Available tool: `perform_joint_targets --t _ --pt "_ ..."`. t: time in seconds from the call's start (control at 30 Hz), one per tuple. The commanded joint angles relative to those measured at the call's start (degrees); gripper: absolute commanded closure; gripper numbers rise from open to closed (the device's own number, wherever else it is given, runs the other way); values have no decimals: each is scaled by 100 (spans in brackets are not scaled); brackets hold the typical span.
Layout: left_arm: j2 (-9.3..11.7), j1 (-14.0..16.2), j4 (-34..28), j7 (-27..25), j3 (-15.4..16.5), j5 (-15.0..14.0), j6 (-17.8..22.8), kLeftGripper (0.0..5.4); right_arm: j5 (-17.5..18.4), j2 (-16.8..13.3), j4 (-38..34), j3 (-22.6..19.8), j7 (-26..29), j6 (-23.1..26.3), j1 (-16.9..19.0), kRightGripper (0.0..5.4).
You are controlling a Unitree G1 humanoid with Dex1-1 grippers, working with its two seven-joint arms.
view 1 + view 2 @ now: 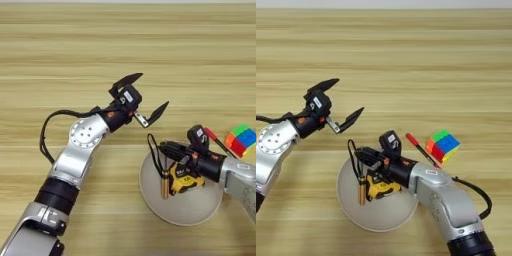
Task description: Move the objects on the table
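My left gripper [151, 91] hangs open over the table [60, 60], up and left of a round beige bowl [192, 212]. In the bowl lies the yellow-black tape measure [184, 180]. Beside it is a loop of black cord, its tan wooden pieces [164, 187] pointing toward me and its top curving up past the bowl's rim. My right gripper [165, 146] reaches in from the right, over the bowl and just above the tape measure, its tip close to the cord. The multicolour puzzle cube [242, 140] sits on the table to the right.
A red-tipped pen [216, 141] lies on the table between my right wrist and the cube. The left arm's black cable loops out over the table at the left [44, 135].
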Motion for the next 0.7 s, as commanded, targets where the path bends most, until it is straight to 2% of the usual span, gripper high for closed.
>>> perform_joint_targets --t 0.03,0.5,0.7 --pt "34 -100 65 10 32 64 -80 0 -69 46 69 -73 -6 -78 -80 421" --pt "44 -128 114 10 33 72 -101 0 -141 158 190 -244 -61 -184 -184 273" --pt "40 -128 133 21 34 77 -117 0 -272 179 256 -373 -100 -417 -254 213"
